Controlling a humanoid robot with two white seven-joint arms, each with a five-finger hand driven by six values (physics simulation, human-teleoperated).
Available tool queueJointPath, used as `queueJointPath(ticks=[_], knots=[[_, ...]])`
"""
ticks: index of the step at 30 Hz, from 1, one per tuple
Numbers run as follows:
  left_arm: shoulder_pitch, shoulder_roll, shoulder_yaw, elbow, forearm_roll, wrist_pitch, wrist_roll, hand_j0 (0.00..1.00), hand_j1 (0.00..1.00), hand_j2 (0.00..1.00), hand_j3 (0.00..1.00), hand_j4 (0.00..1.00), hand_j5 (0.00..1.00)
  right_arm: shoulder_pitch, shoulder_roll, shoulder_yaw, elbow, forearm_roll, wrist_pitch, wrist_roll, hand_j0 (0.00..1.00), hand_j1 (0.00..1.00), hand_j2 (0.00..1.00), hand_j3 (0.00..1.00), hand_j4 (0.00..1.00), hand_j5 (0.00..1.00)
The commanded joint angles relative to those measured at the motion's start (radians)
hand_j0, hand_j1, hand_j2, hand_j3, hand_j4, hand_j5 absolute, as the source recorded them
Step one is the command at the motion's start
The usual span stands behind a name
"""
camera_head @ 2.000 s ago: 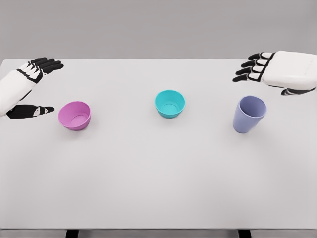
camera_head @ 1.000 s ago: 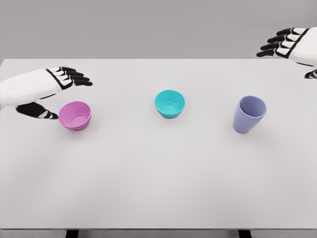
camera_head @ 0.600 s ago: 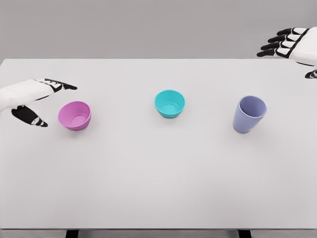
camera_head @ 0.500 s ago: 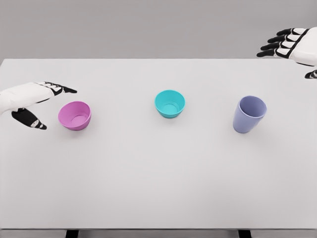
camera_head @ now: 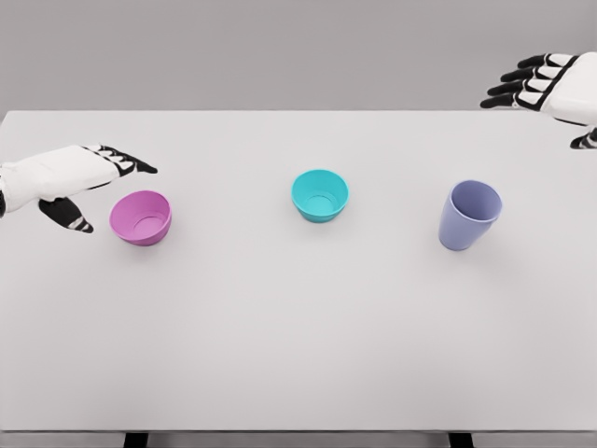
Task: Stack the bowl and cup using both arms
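1. Lay bare across its near half, the white surface [camera_head: 298, 355], with nothing resting between its near edge and the row of three vessels.
2. Stood upright in a row across the middle, well apart from one another: pink bowl [camera_head: 141, 217], teal bowl [camera_head: 320, 194] and lavender cup [camera_head: 468, 215], each open side up and empty.
3. Hovered just left of the pink bowl, the left hand [camera_head: 65, 177], its arm entering at the left edge; fingers [camera_head: 126, 161] spread and relaxed, holding nothing.
4. Reached over the surface just beyond the pink bowl's far-left rim with those black fingertips, while the thumb [camera_head: 67, 214] hung just beside the bowl's left wall; could not tell whether the thumb touched the bowl.
5. Sat well to the right of the left fingers, the teal bowl, and farther right again the lavender cup, neither one near that hand.
6. Hung at the upper right corner past the far edge of the surface, the right hand [camera_head: 550, 84], partly cut off by the frame; fingers [camera_head: 508, 89] extended and loosely spread, gripping nothing.
7. Stood well below and somewhat left of the right fingers, the lavender cup, clearly apart from them.
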Motion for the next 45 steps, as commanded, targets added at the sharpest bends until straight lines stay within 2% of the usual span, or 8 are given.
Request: queueJointPath(ticks=[1,6,9,23,38,41,45], knots=[[0.000,-0.005,-0.035,0.004,-0.003,0.000,0.000,1.00,1.00,1.00,1.00,1.00,1.00,0.000,-0.001,0.000,0.000,-0.004,0.003,-0.001,1.00,1.00,1.00,1.00,1.00,1.00],[-0.008,-0.030,-0.045,0.019,-0.008,0.002,0.000,1.00,1.00,1.00,1.00,1.00,1.00,0.002,-0.001,0.000,0.000,-0.004,0.003,-0.001,1.00,1.00,1.00,1.00,1.00,1.00],[-0.041,-0.055,-0.081,0.044,-0.006,0.002,0.000,1.00,1.00,1.00,1.00,1.00,1.00,0.002,-0.001,0.000,0.000,-0.004,0.003,-0.001,1.00,1.00,1.00,1.00,1.00,1.00],[-0.041,-0.116,-0.087,0.118,-0.006,0.005,0.000,1.00,1.00,1.00,1.00,1.00,1.00,0.002,-0.001,0.001,0.000,-0.004,0.003,-0.001,1.00,1.00,1.00,1.00,1.00,1.00],[-0.043,-0.121,-0.116,0.158,-0.008,0.005,0.000,1.00,1.00,1.00,1.00,1.00,1.00,0.003,-0.004,0.001,0.000,-0.004,0.003,-0.001,1.00,1.00,1.00,1.00,1.00,1.00],[-0.043,-0.147,-0.116,0.171,-0.043,0.002,0.000,1.00,1.00,1.00,1.00,1.00,1.00,0.003,-0.004,0.001,0.000,-0.004,0.003,-0.001,1.00,1.00,1.00,1.00,1.00,1.00],[-0.043,-0.148,-0.116,0.176,-0.045,0.002,0.000,1.00,1.00,1.00,1.00,1.00,1.00,0.003,-0.004,0.001,0.000,-0.004,0.003,-0.001,1.00,1.00,1.00,1.00,1.00,1.00]])
